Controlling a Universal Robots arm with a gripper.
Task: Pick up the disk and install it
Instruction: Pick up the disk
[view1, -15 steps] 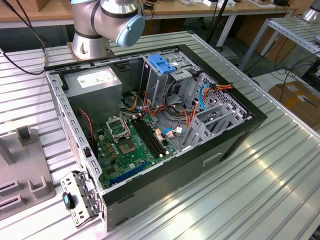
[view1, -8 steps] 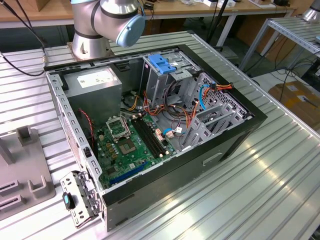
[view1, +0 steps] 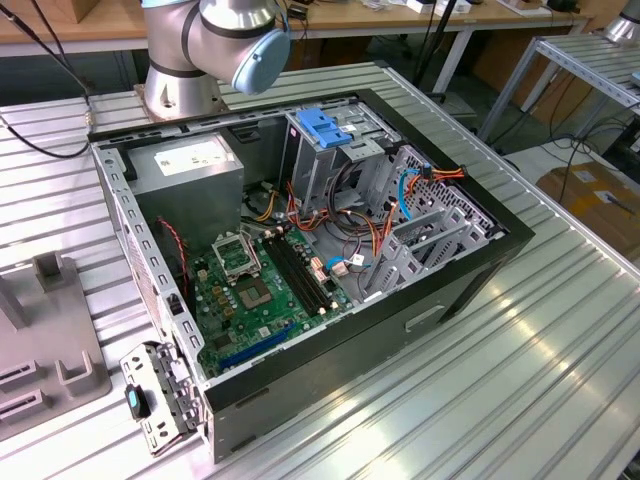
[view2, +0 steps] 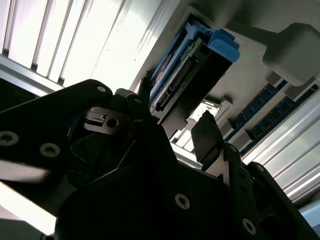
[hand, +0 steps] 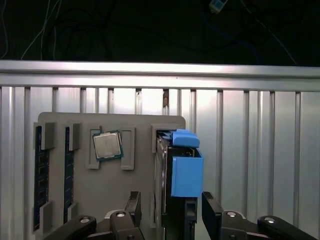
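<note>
Black hand (hand: 171, 197) sits closest to the lens in both wrist views. Its fingers (hand: 134, 207) are spread, one on each side of the disk (hand: 186, 172), not clamped on it. First wrist view: a clear gap between one finger and the disk, the other finger just beside it.

The disk stands on edge in a slot of the grey holder (hand: 110, 192), with its blue carrier rail over the end farthest from the hand. The holder lies flat on the ribbed metal table (hand: 240, 150).

The first wrist view takes in the rest of the holder. A square processor chip (hand: 107, 145) lies in a recess next to the disk slot. Two memory sticks (hand: 41, 175) stand in slots on the side away from the disk.

The second wrist view is close in and slanted. It gives the disk's connector edge, with the pin row visible and the blue rail at the far end. A finger pad (view2: 205, 131) is near the disk's face; contact can't be told.

The exterior view gives the open computer case (view1: 470, 270) lying mid-frame on the table. Inside it:
- green motherboard (view1: 250, 290), toward the exterior view's lower left
- grey box (view1: 185, 165) with a white label, toward the upper left
- metal cage (view1: 325, 160) topped with blue clips, upper middle
- orange and red cables (view1: 380, 235), centre

The arm (view1: 215, 40) rises at the top, left of centre.
</note>
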